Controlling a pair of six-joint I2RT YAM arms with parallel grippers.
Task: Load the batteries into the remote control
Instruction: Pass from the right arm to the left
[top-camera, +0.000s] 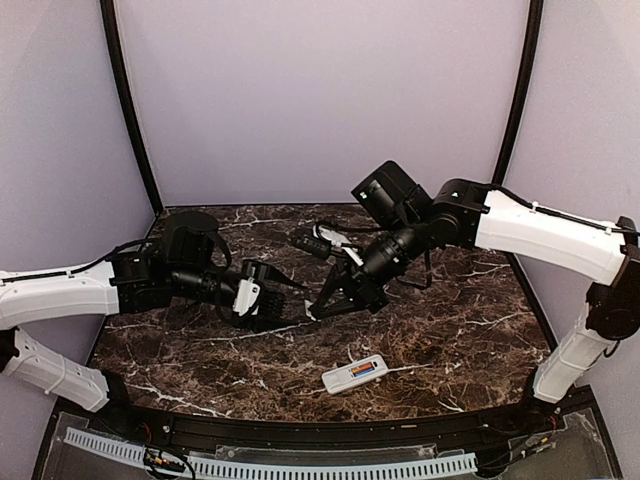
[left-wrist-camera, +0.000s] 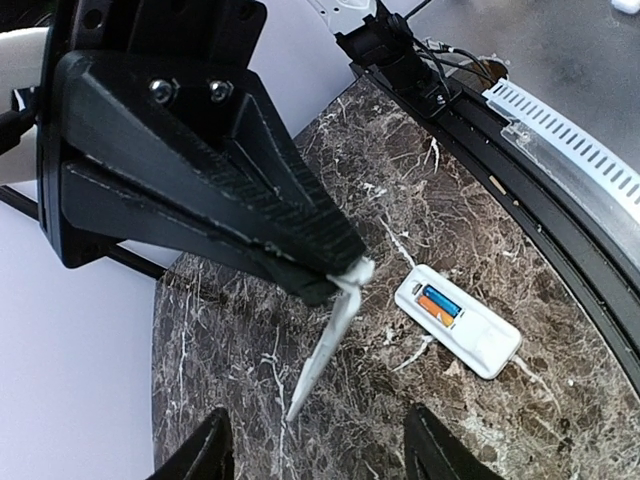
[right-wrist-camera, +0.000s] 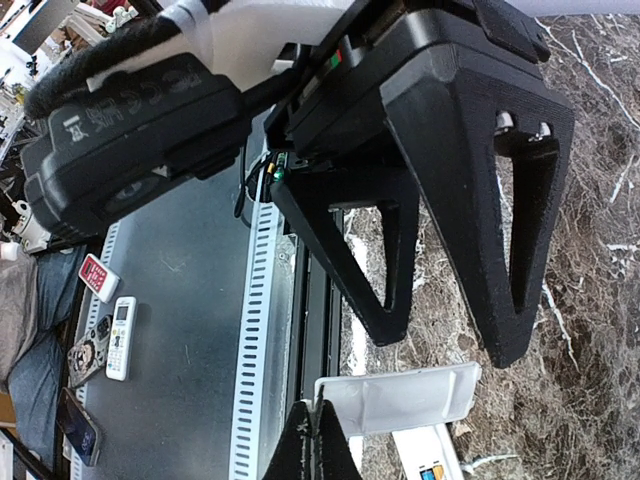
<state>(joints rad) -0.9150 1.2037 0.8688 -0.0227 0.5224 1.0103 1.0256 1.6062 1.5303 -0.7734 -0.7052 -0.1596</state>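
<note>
The white remote control (top-camera: 354, 374) lies back up near the table's front edge, with its battery compartment uncovered. The bluish and orange-red batteries (left-wrist-camera: 440, 304) sit side by side inside it. The remote also shows in the left wrist view (left-wrist-camera: 470, 330) and at the bottom of the right wrist view (right-wrist-camera: 432, 462). My right gripper (right-wrist-camera: 322, 428) is shut on one end of the white battery cover (right-wrist-camera: 400, 397) and holds it above the table, behind the remote. My left gripper (left-wrist-camera: 315, 447) is open and empty, facing the cover (left-wrist-camera: 325, 350) from the left.
A white slotted cable duct (top-camera: 300, 466) and a black rail run along the front table edge. A black device with cables (top-camera: 312, 243) is mounted on my right arm. Beyond the table, another remote (right-wrist-camera: 120, 336) lies on a grey surface.
</note>
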